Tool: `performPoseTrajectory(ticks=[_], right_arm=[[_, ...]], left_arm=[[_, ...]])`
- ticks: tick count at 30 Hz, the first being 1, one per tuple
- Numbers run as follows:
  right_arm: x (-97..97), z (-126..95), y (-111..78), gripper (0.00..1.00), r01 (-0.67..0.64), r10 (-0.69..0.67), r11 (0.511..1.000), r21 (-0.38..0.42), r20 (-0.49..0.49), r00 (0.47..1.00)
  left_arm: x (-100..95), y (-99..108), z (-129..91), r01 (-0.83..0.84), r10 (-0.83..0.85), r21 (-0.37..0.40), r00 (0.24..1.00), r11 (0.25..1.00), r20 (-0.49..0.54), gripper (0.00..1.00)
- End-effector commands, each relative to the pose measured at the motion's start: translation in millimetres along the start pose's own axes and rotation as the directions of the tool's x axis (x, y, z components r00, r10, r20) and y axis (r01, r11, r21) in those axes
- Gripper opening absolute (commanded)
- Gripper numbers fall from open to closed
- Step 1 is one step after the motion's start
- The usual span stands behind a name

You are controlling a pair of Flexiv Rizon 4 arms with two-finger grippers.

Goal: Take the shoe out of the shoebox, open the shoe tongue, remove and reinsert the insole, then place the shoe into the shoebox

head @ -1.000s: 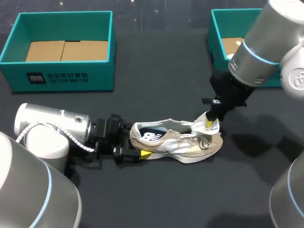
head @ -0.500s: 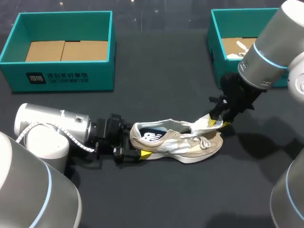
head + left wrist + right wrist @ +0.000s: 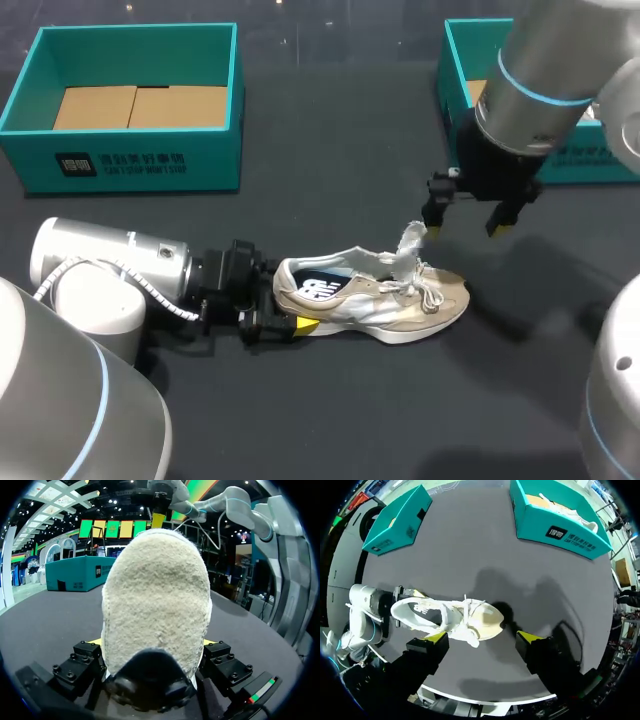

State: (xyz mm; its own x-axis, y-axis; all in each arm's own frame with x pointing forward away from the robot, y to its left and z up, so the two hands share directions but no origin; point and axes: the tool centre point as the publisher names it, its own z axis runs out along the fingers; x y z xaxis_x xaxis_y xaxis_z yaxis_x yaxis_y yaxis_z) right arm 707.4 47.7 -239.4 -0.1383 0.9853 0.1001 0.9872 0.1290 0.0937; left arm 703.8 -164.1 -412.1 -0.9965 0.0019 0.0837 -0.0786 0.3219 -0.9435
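Note:
A beige and white shoe [image 3: 380, 298] lies on its sole on the dark table, toe to the right. Its tongue [image 3: 410, 240] stands pulled up. My left gripper [image 3: 288, 297] lies low at the heel, its fingers wide apart and touching the heel [image 3: 155, 595] from both sides. My right gripper [image 3: 463, 225] hangs open above the toe end, clear of the tongue. From the right wrist, the shoe [image 3: 450, 617] sits ahead of that gripper [image 3: 483, 637], nothing between the fingers. Two teal shoeboxes stand at the back, one left [image 3: 125, 150] and one right [image 3: 455, 90].
The left box holds only cardboard flaps [image 3: 140, 105]. The right box [image 3: 555, 527] has another pale shoe in it. Bare dark tabletop [image 3: 340, 170] lies between the boxes and the shoe, and in front of the shoe.
My right gripper let go of the tongue, opened wide and rose up and back from the shoe. The tongue stays lifted. The left arm and shoe kept still.

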Motion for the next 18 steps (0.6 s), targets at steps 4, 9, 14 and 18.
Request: performPoseTrajectory(ticks=[4,9,14,18], right_arm=[[21.2,-43,7.7,0.7,0.197,-0.198,0.98,0.024,0.085,0.976],[38.1,-56,9.7,0.15,0.417,-0.419,0.908,0.05,0.04,0.907],[61.0,-50,9.3,0.0,0.661,-0.657,0.744,0.096,-0.071,0.751],[71.0,-43,-0.2,0.0,0.778,-0.769,0.621,0.094,-0.123,0.628]], left_arm=[[3.0,5,3,0.001,-0.001,-0.001,1.0,1.0,0.002,0.0],[3.0,5,3,0.001,-0.001,-0.001,1.0,1.0,0.002,0.0],[3.0,5,3,0.001,-0.001,-0.001,1.0,1.0,0.002,0.0],[3.0,5,3,0.001,-0.001,-0.001,1.0,1.0,0.002,0.0]])
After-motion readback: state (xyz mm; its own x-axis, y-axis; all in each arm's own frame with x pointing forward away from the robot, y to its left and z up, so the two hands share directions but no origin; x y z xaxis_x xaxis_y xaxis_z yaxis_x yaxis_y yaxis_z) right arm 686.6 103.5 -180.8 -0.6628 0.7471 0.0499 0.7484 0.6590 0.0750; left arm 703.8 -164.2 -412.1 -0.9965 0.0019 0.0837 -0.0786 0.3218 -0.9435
